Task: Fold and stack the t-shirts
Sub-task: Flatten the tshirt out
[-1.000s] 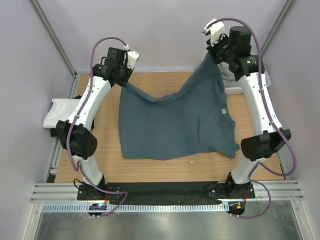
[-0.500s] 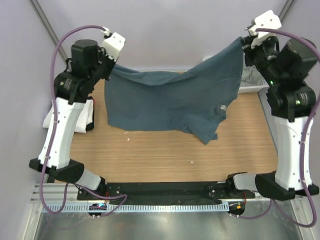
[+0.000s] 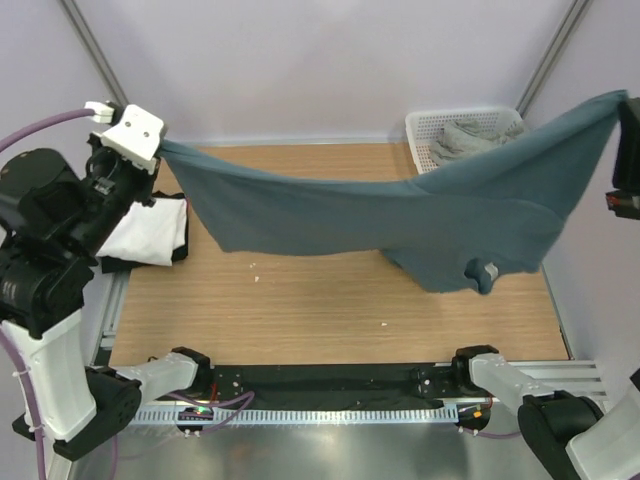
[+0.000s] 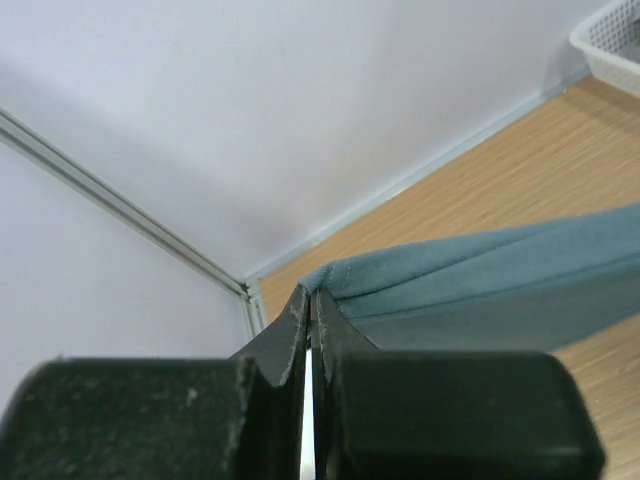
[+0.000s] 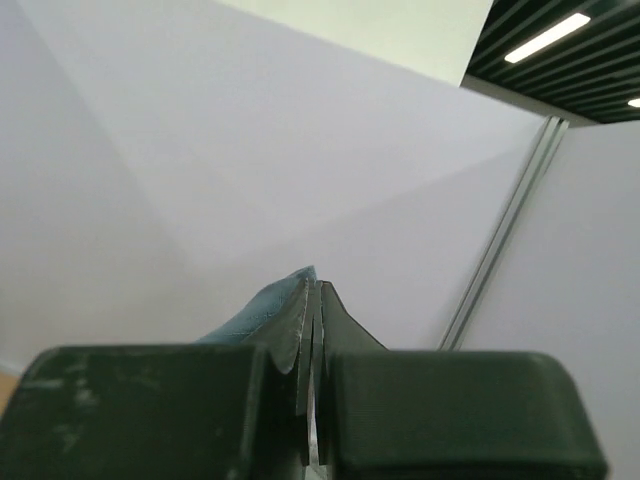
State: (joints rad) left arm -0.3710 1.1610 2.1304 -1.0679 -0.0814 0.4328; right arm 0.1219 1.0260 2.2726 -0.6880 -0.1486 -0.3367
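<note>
Plain slate-blue t-shirt (image 3: 400, 215); white t-shirt (image 3: 150, 232); grey-green t-shirt (image 3: 465, 138) in white mesh basket (image 3: 455, 112); light wood-grain table (image 3: 300, 300).

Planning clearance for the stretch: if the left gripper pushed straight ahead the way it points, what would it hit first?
Past the slate-blue shirt edge it pinches, the left gripper faces only the pale back wall near the corner rail; how far is unclear.

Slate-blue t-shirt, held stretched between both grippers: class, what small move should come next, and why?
Probably keep raising both arms and pulling them apart to stretch it out: the left gripper and right gripper pinch opposite ends, and the slate-blue t-shirt hangs stretched above the table.
</note>
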